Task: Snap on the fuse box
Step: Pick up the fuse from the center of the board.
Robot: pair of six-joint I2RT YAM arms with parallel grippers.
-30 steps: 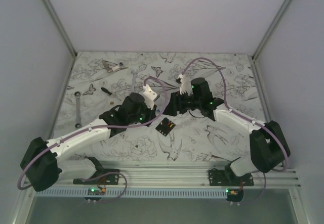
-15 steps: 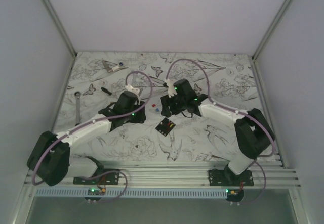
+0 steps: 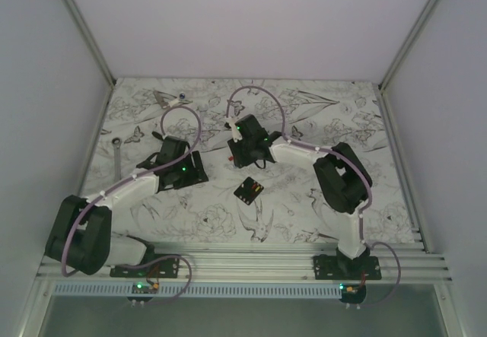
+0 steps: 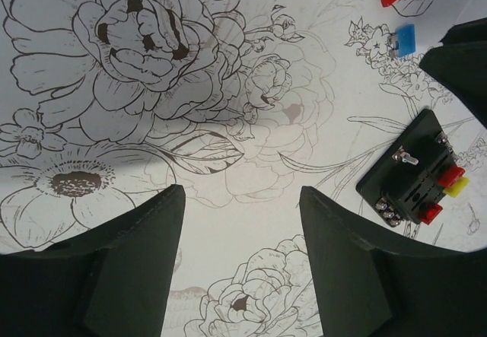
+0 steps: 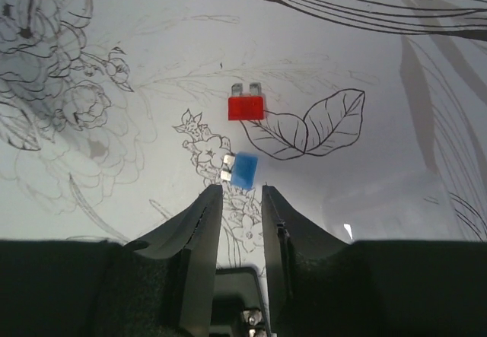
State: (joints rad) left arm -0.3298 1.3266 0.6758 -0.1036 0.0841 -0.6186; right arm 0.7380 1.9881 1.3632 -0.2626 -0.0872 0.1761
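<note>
1. the left gripper [image 4: 242, 200] has its jaws spread wide, with nothing between them; only bare printed cloth shows in the gap.
2. the right gripper [image 5: 241, 191] has its jaws drawn close together with a narrow slit left between them, and nothing is held in it.
3. just past the right gripper's tips lies a loose blue fuse [image 5: 243, 171], flat on the cloth, outside the slit.
4. a loose red fuse [image 5: 246, 107] lies a little farther out, near the blue one but apart from it, its metal legs pointing away from the gripper.
5. the fuse box [image 4: 411, 173] lies flat on the table cover [image 3: 304, 200], off to the right of the left gripper's right finger and touching neither finger; red and yellow fuses sit in its slots.
6. from the top view the fuse box sits between the two arms, nearer the bases than either gripper, and apart from both.
7. a metal wrench [image 3: 116, 158] lies by the left edge of the cover, well apart from the fuse box.
</note>
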